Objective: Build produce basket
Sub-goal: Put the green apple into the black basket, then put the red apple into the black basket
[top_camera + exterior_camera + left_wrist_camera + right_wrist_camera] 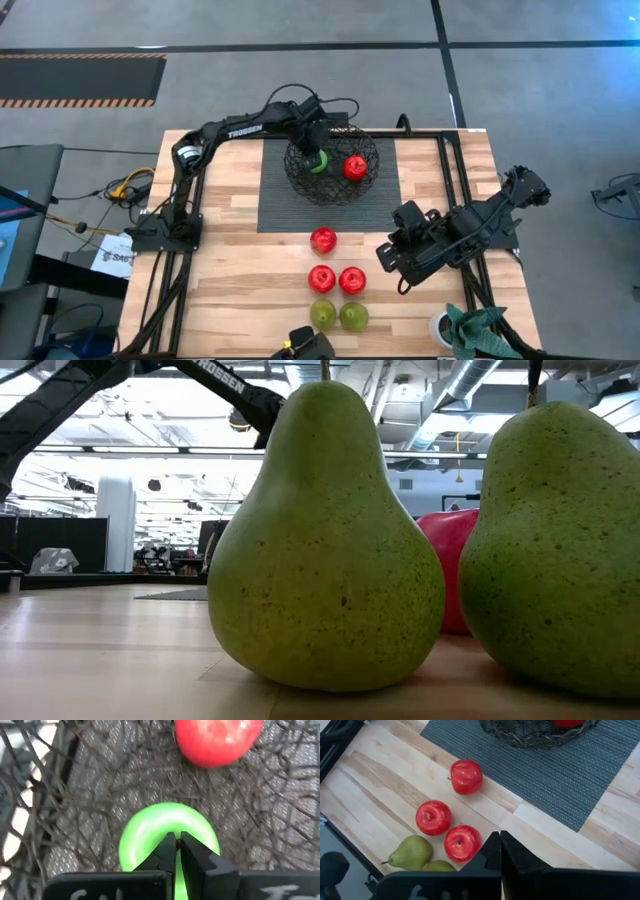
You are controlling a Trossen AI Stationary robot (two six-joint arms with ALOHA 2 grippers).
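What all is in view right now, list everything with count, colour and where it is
Red apples on table: three, shiny red, wood in front of the mat.
Red apple in basket: one, red.
Green apple: one, bright green, in the basket under the left end effector.
Pears: two, yellow-green, table's front edge.
Basket: one, black wire, on the mat.
Mat: one, dark ribbed, table centre.
Left end effector: one, dark, fingers shut, inside the basket.
Right end effector: one, dark, shut, beside the loose fruit.

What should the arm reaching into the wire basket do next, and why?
Probably open and lift out: the left gripper sits shut over the green fruit, already inside the basket beside a red apple. Five fruits wait on the table.
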